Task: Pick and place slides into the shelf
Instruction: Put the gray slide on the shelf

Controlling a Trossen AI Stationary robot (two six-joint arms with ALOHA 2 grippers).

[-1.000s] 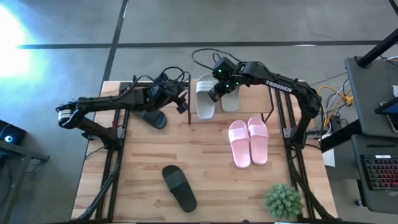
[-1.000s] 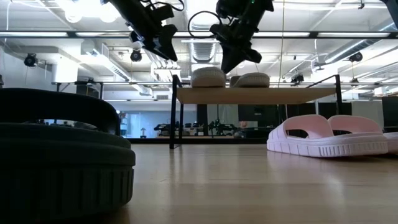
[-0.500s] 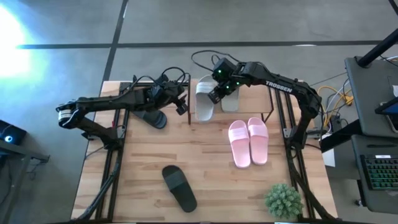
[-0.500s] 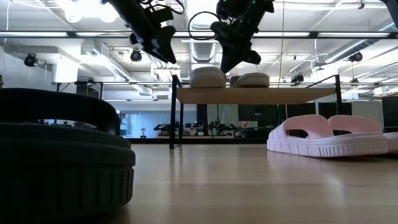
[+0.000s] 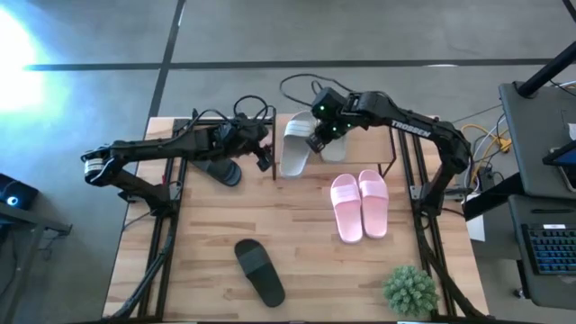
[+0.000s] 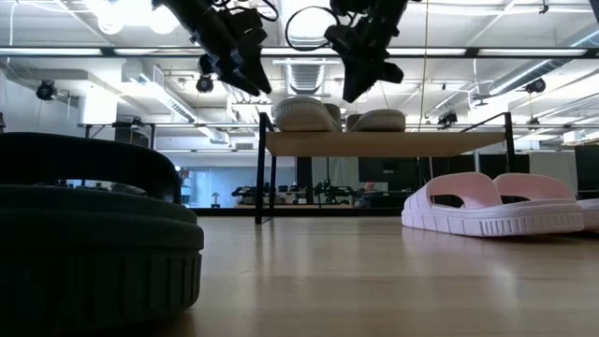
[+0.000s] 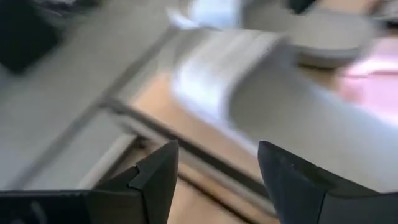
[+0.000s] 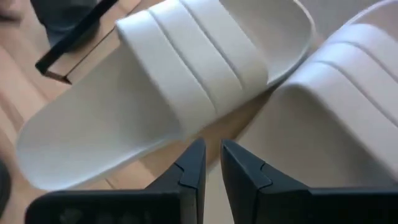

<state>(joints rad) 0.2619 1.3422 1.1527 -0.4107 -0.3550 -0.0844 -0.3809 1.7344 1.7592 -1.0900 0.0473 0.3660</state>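
My right gripper (image 8: 209, 163), fingers nearly together and empty, hung just above both grey slides (image 8: 168, 87) on the shelf (image 6: 374, 142). Next, I judged, still the grey slides.

An overhead camera looks straight down on the whole desk (image 5: 297, 225) and both arms. A second sits at desk height, facing level across the boards into the room, a black slide (image 6: 94, 243) looming close. Each wrist camera peers forward past its own tool at close range. All four views share the pale grey slides (image 5: 295, 144) on the shelf (image 6: 384, 142).
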